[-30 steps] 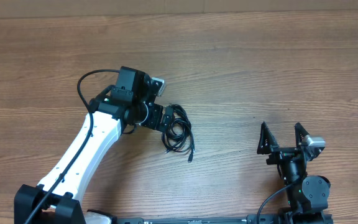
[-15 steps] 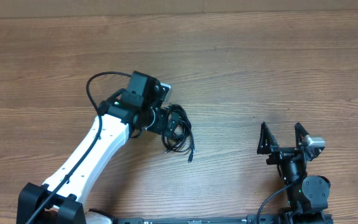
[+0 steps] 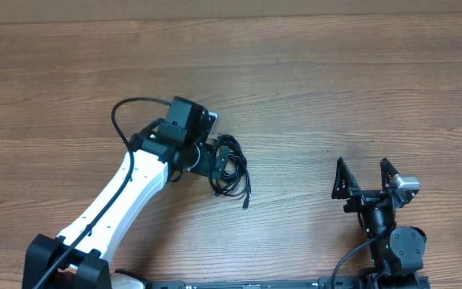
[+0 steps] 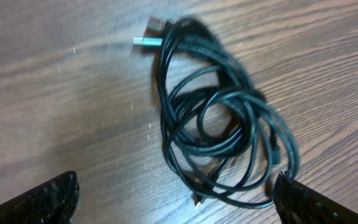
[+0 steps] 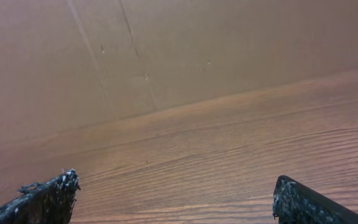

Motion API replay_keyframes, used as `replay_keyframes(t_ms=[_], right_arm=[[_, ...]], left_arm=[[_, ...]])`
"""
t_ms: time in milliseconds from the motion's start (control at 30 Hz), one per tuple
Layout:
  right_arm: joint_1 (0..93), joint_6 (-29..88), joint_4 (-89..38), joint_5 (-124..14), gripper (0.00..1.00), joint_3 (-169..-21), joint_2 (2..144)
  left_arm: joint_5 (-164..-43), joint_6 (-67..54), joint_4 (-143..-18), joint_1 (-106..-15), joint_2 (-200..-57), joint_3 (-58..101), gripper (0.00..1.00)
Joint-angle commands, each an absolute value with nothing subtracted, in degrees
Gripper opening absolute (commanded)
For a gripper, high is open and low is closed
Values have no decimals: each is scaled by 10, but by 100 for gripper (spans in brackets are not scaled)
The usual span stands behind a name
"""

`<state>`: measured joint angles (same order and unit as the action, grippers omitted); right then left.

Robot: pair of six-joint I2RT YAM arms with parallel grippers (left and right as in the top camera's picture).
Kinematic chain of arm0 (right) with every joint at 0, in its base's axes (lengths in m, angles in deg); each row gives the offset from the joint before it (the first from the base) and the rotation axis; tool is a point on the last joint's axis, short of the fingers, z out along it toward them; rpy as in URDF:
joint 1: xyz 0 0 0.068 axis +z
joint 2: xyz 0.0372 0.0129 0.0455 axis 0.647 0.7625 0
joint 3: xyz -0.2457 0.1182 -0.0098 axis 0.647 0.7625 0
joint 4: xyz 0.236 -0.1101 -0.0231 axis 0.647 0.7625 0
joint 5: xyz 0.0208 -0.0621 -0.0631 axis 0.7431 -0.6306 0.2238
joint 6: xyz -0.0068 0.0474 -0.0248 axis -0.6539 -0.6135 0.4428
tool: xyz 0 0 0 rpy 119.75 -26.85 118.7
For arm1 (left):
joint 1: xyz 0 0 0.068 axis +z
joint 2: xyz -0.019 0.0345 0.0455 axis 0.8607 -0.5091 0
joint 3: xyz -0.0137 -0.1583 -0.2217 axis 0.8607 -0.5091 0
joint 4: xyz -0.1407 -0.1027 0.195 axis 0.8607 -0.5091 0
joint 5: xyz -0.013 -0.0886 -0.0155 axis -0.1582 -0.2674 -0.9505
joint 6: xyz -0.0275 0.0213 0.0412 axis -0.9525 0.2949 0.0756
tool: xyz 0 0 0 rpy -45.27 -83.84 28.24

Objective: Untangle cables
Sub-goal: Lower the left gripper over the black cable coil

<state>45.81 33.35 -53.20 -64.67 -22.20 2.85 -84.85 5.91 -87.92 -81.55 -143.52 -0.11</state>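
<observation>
Cables (image 4: 219,118) lie as one tangled black coil on the wooden table (image 3: 335,80), just ahead of the left gripper (image 4: 176,190) and between its two spread fingers, nearer the one at the right edge of the wrist view, whose tip meets the coil's outermost loop; we cannot tell whether they touch. Those fingers are spread wide and hold nothing. Compared with a second ago, we see the left arm has swung a little toward the right arm, so its wrist now sits more squarely over the bundle (image 3: 231,167), while the bundle itself has not moved. The right gripper (image 3: 367,175) is where it was, well apart from the coil, fingers spread and empty; its own camera shows only bare table and a brown panel (image 5: 197,50) beyond the fingertips. From overhead, the left wrist covers part of the coil's left side. In the wrist view the coil's long axis runs away from the fingers, slanting to the left, ending in a metal-tipped plug (image 4: 149,38) that points left. Overhead, a loose end (image 3: 245,205) trails out of the coil toward the robot's edge of the table.
</observation>
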Motion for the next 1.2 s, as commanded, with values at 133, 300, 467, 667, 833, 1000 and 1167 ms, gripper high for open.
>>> replay_keyframes(t_ms=[133,300,467,667,833,1000,1167], right_arm=[[458,332,-534,-644,100,-216,23],[458,332,-534,-644,100,-216,22],[458,332,-534,-644,100,-216,22],[458,332,-534,-644,100,-216,22],[458,332,-534,-644,100,-216,22],[458,332,-534,-644,100,-216,22],[458,332,-534,-644,100,-216,22]], left_arm=[[-845,14,-844,-820,-1440,-60,100],[-847,-6,-828,-827,-1440,-74,100],[-845,-9,-796,-845,-1440,-74,100],[-827,-45,-789,-857,-1440,-74,100],[-808,-53,-789,-857,-1440,-77,100],[-808,-66,-788,-857,-1440,-77,100],[-798,-65,-788,-858,-1445,-78,100]])
